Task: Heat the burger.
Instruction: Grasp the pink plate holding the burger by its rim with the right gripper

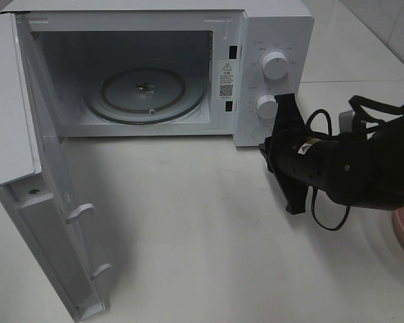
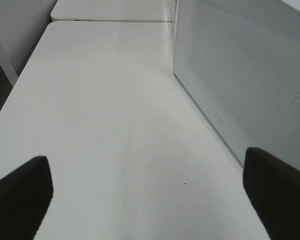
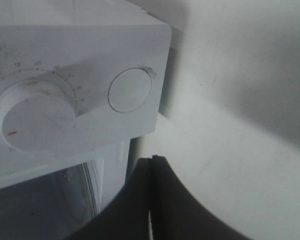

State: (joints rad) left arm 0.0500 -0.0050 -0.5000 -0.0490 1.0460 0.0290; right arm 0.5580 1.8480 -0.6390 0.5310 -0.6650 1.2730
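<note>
Burger unseen, nothing heated yet: microwave open at the surface's far edge, turntable bare, right claw clenched empty near its button, left claw released.

Microwave cavity open frontward, door swung wide at left, right tool closed beside the knobs

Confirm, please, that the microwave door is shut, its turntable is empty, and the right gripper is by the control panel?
Not quite: the exterior high view shows the microwave door swung open. Its turntable is empty, and the right gripper is by the control panel.
</note>
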